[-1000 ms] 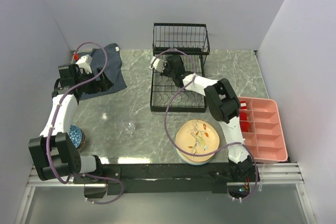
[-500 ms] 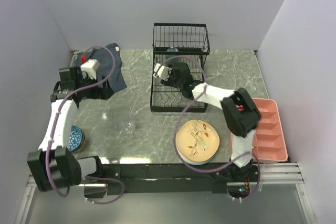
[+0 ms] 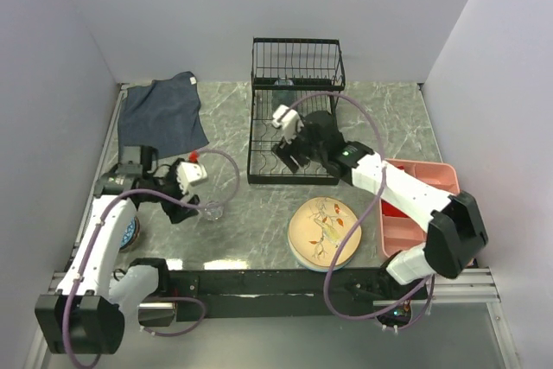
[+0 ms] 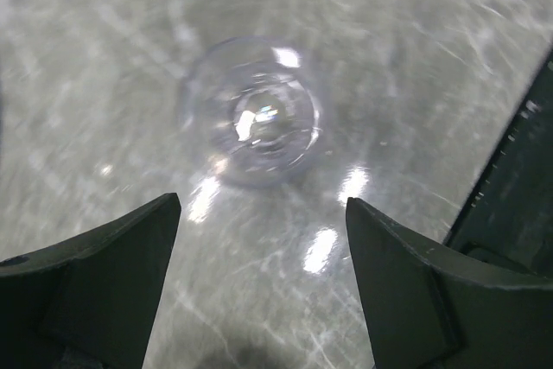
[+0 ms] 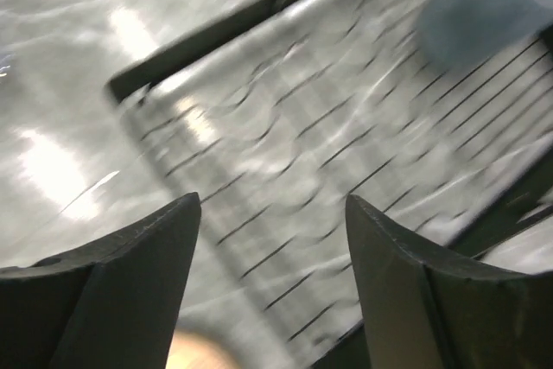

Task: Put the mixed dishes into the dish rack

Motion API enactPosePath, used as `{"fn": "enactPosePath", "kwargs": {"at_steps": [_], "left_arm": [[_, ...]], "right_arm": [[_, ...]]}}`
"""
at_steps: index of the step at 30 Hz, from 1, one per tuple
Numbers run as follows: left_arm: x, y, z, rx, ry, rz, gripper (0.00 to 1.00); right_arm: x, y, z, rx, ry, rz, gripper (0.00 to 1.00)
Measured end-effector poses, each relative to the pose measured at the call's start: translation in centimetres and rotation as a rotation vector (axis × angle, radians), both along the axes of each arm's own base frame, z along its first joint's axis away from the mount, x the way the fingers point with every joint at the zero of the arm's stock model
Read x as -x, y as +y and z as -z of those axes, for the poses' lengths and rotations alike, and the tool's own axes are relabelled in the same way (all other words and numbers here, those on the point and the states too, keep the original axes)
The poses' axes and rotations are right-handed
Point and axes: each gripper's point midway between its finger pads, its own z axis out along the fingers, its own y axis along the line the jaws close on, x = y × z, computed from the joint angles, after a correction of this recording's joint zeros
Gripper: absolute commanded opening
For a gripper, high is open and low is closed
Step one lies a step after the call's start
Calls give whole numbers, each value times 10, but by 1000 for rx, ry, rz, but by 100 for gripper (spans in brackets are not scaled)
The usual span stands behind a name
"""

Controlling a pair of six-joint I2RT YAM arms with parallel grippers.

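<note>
Left wrist: one glass (image 4: 252, 110) just ahead of left gripper (image 4: 261, 209), spread wide, empty.
Right gripper (image 5: 272, 205), likewise spread and empty, hangs over one rack (image 5: 328, 127).

Grey marbled tabletop (image 3: 389, 118), bearing dark blue cloth (image 3: 160, 114) far left, dish rack (image 3: 298, 62) at the back, small clear glass (image 3: 212, 210), peach plate (image 3: 325, 229) near front, pink tray (image 3: 441, 179) right, blue bowl (image 3: 131, 232) left.

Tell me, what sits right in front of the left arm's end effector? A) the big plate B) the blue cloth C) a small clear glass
C: the left wrist view shows the small clear glass just ahead of the open left end effector.
</note>
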Motion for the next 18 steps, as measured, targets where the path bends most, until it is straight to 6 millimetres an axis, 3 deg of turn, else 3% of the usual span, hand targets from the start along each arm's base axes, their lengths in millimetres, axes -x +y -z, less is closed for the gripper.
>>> {"fn": "enactPosePath", "kwargs": {"at_steps": [4,10,17,18], "left_arm": [[11,-24,12,-25,12,129,83],[2,-49,23,-63,-11,188,85],[-17,-51,45,-110,-1,111,79],[-19,-51,47,-113,0,103,73]], "right_arm": [[24,-24,8,-88,136,71,80],[30,-68,-19,-255,150,203,80],[33,-93,-31,-340,161,261,80],[34,-94,-32,-346,159,262,79]]}}
